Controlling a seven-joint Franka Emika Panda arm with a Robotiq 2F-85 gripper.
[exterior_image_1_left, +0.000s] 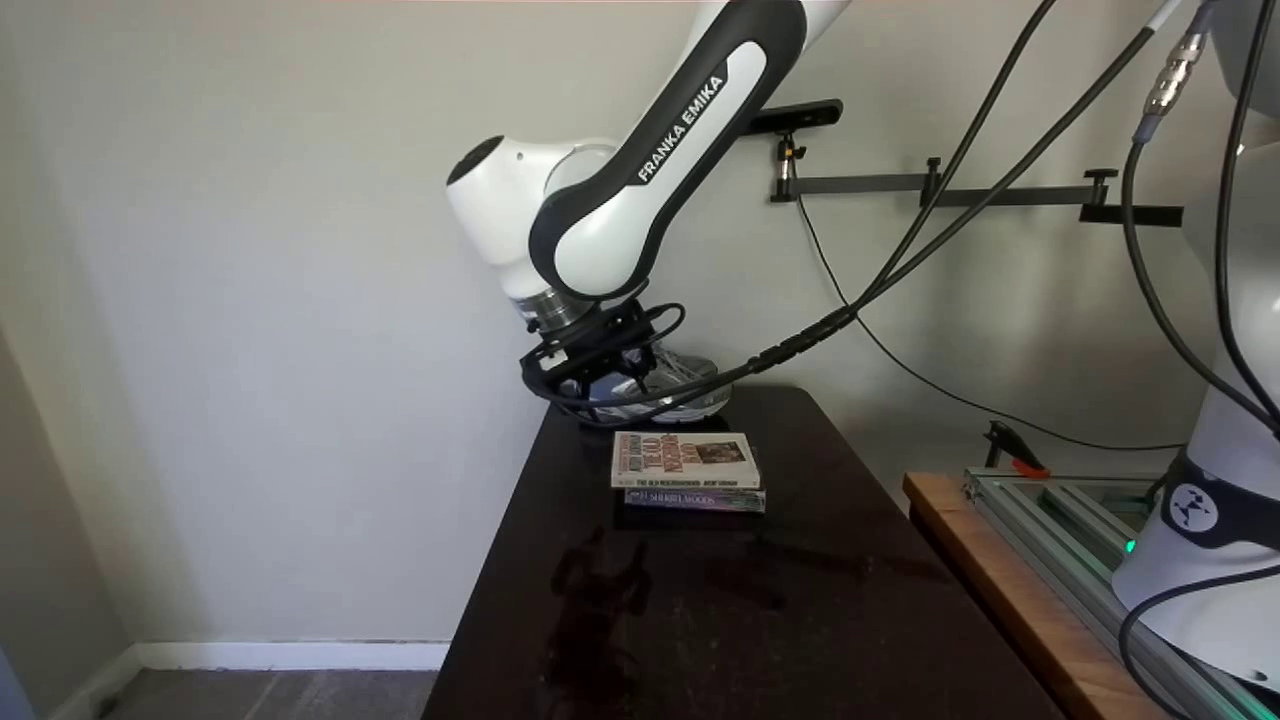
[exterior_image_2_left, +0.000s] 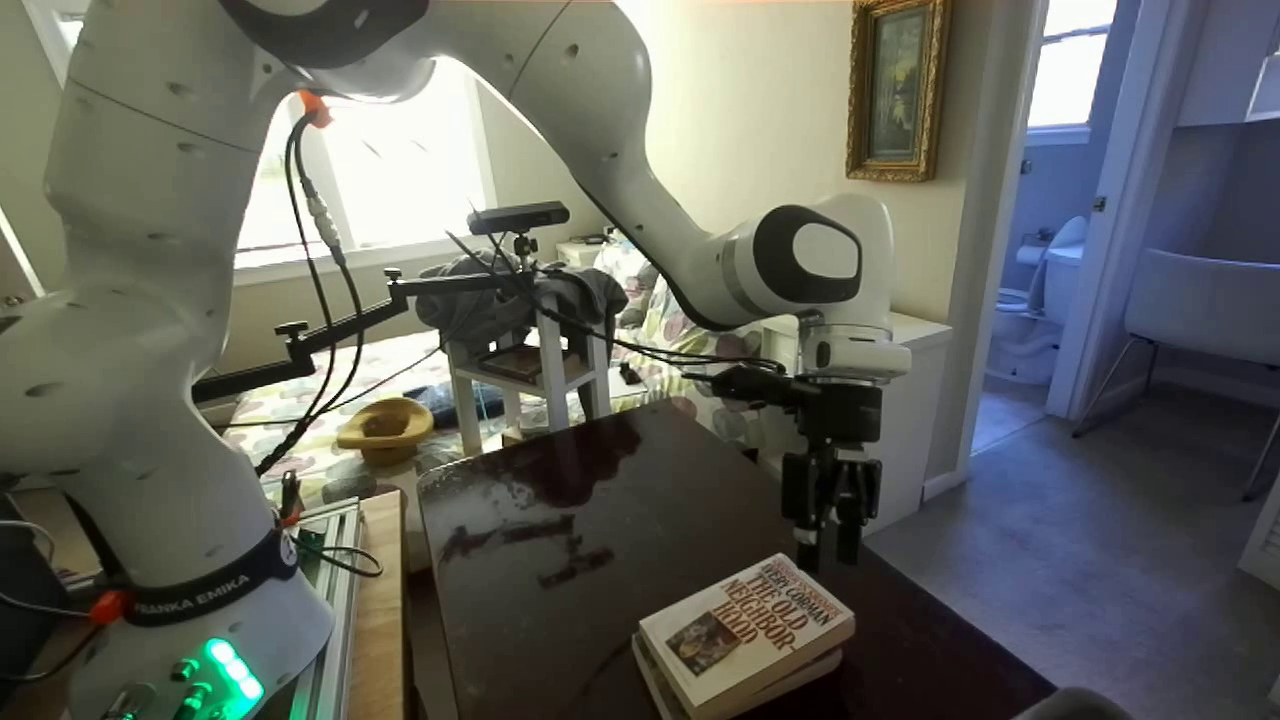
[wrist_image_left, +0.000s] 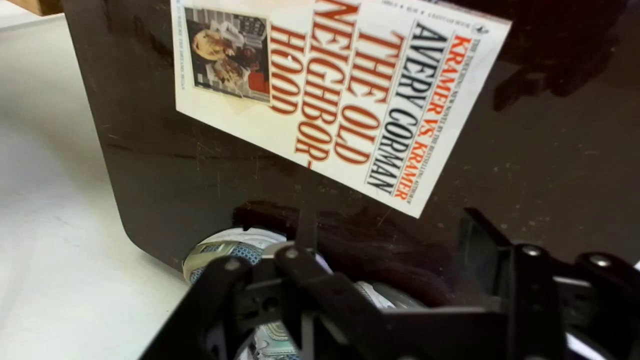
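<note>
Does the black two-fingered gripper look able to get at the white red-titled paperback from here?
Probably yes: the gripper hangs open and empty, and nothing covers the paperback, which lies atop a purple-spined book; some repositioning seems needed.

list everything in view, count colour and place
Table: one, dark brown, foreground
Books: at least two, white and purple, stacked on the table
Shoes: count unclear, grey, white and blue, at the table's end
Wooden bench: one, brown, beside the table
Camera: one, black, on a bracket
Stool: one, white, past the table
Cloth: count unclear, grey, on the stool
Bedding: count unclear, spotted white, past the table
Hat-like thing: one, yellow, by the bedding
Framed picture: one, gold, on the wall
Windows: at least two, bright, background
Cabinet: one, white, past the table
Toilet: one, white, background
Chair: one, white, right edge of an exterior view
Arm: one, white and black, over the table
Gripper: one, black, above the table, jaws apart
</note>
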